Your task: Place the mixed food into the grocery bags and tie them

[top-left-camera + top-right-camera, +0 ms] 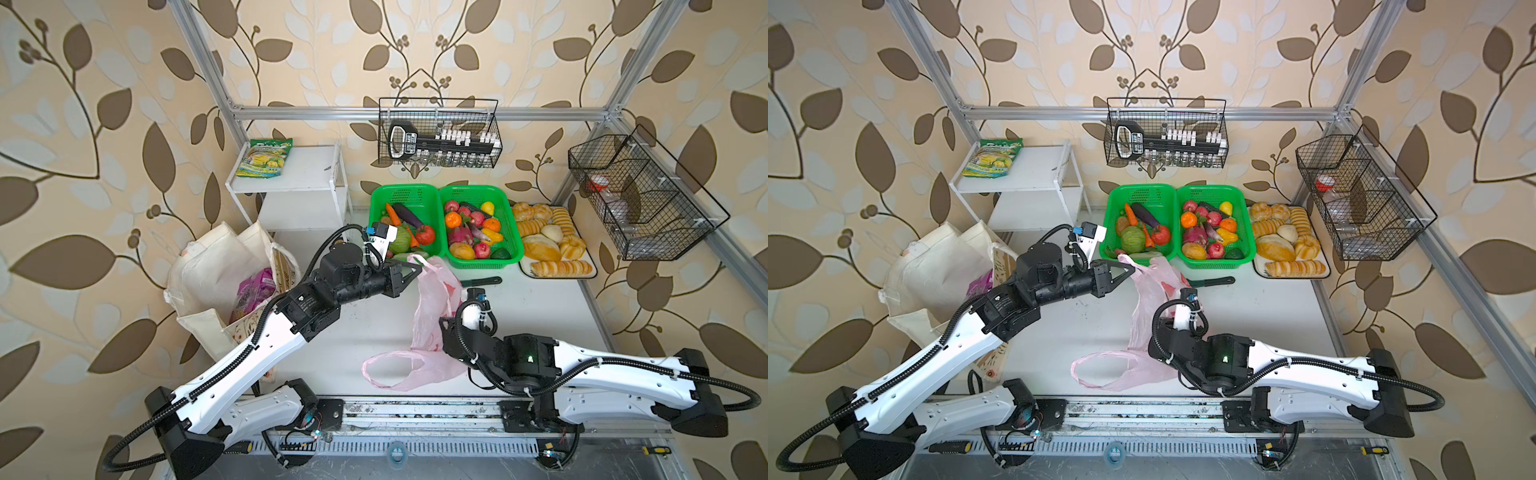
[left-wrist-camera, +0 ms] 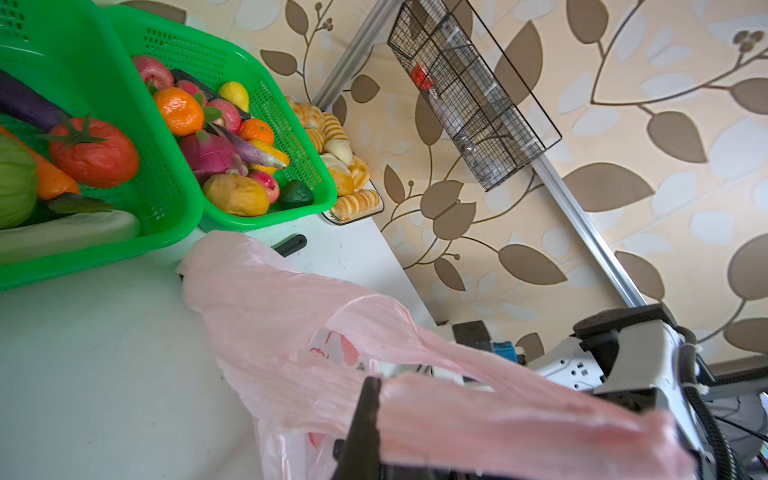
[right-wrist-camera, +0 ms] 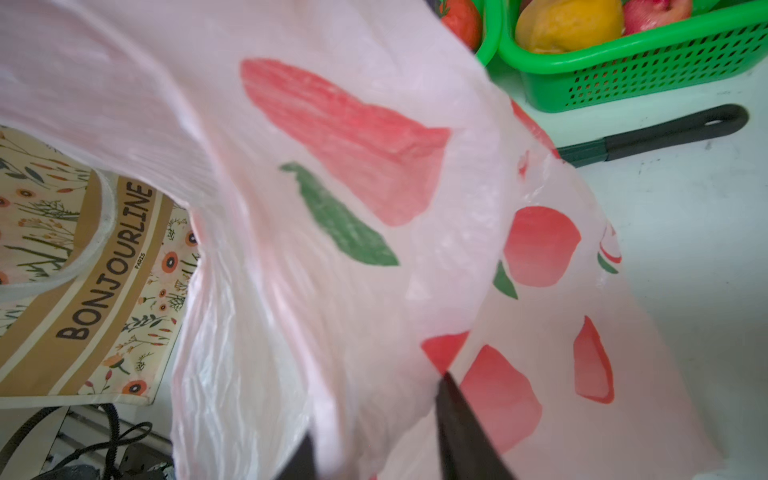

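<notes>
Left gripper (image 1: pixel 417 269) is clamped tight on one handle of the pink plastic bag (image 1: pixel 432 303), holding it up just in front of the veg basket (image 1: pixel 405 192). In the left wrist view only one dark finger (image 2: pixel 364 415) shows, w/ the stretched handle running across it. The rest of the bag drapes down onto the tabletop (image 1: pixel 353 328), and its other handle loop lies flat nr the front edge, seen in both top views. Right gripper (image 3: pixel 378 405) is pushed up against the bag's red-printed side. The right wrist view shows two dark fingers (image 3: pixel 461 436) w/ pink film draped over & btw them. They stand apart, though the film covers one tip and the shot is blurred. In both top views this gripper is partly hidden behind its own wrist. Canvas tote (image 1: pixel 216 266) sits slumped open at the left of the tabletop w/ the purple grape-print packet (image 1: pixel 254 291) inside. Its BONJOURLINE lettering shows in the right wrist view. Green cabbage (image 1: pixel 399 244) & red tomato (image 1: pixel 425 235) lie in the veg basket. The fruit basket (image 1: pixel 473 193) touches it on the right, w/ the bread tray (image 1: pixel 589 255) just beyond. Yellow-green snack packet (image 1: pixel 266 158) lies on the white shelf (image 1: pixel 309 166). A black-handled tool (image 1: pixel 484 281) lies on the tabletop just beside the bag, in front of the fruit basket.
</notes>
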You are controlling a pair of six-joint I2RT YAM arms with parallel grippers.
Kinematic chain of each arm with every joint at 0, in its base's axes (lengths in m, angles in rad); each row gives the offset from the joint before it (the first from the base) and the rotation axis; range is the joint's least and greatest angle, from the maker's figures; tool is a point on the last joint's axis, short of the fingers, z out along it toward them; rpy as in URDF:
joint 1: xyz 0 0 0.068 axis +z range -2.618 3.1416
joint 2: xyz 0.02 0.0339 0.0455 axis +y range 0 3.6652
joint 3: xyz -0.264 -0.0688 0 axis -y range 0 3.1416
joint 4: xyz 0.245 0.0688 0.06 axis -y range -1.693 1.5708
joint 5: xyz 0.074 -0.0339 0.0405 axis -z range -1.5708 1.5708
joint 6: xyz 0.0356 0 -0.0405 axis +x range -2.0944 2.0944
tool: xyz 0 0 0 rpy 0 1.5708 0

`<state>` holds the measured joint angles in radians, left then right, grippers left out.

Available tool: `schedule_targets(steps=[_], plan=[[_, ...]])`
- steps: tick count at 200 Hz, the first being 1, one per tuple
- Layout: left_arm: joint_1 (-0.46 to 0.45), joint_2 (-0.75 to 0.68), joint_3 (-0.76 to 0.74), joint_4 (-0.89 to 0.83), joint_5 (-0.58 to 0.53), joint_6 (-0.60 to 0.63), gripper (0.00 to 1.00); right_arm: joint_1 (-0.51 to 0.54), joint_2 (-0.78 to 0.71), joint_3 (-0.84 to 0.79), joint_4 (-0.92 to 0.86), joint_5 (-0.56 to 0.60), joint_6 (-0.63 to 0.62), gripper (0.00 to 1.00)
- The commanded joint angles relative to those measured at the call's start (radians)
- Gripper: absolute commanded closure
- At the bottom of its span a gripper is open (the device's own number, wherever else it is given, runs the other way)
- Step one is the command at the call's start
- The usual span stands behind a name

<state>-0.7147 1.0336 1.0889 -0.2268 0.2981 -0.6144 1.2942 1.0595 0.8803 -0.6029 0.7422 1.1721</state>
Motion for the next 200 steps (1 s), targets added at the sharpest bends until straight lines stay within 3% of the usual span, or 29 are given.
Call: schedule_targets(steps=[1,12,27,49,60,80,119,150,173,200], plan=[[-0.004,-0.022,0.060,-0.156,-0.255,-0.042,1.00,-0.016,-0.058,0.038,-0.027,0.054,-0.008,1.00],[0.013,-0.007,0.076,-0.233,-0.331,-0.036,1.00,-0.046,-0.079,0.063,-0.033,0.007,-0.066,1.00],[0.080,0.017,0.075,-0.270,-0.347,-0.048,1.00,-0.088,-0.110,0.082,-0.012,-0.110,-0.157,1.00],[0.234,0.062,0.072,-0.250,-0.195,-0.127,1.00,-0.179,-0.139,0.089,-0.002,-0.329,-0.211,1.00],[0.273,0.086,0.084,-0.215,-0.099,-0.138,0.92,-0.229,-0.134,0.118,-0.056,-0.387,-0.210,1.00],[0.274,0.112,0.094,-0.130,0.059,-0.105,0.52,-0.301,-0.120,0.153,-0.110,-0.426,-0.236,1.00],[0.274,0.120,0.099,-0.171,0.189,-0.082,0.19,-0.524,-0.179,0.079,-0.039,-0.614,-0.151,1.00],[0.271,0.046,0.043,-0.161,0.265,-0.071,0.02,-0.655,-0.259,0.018,-0.002,-0.654,-0.096,1.00],[0.238,0.008,-0.033,-0.081,0.301,-0.105,0.01,-0.718,-0.270,0.005,0.029,-0.741,-0.115,1.00],[0.135,0.033,-0.057,-0.016,0.267,-0.137,0.01,-0.726,-0.260,0.006,0.051,-0.783,-0.114,1.00]])
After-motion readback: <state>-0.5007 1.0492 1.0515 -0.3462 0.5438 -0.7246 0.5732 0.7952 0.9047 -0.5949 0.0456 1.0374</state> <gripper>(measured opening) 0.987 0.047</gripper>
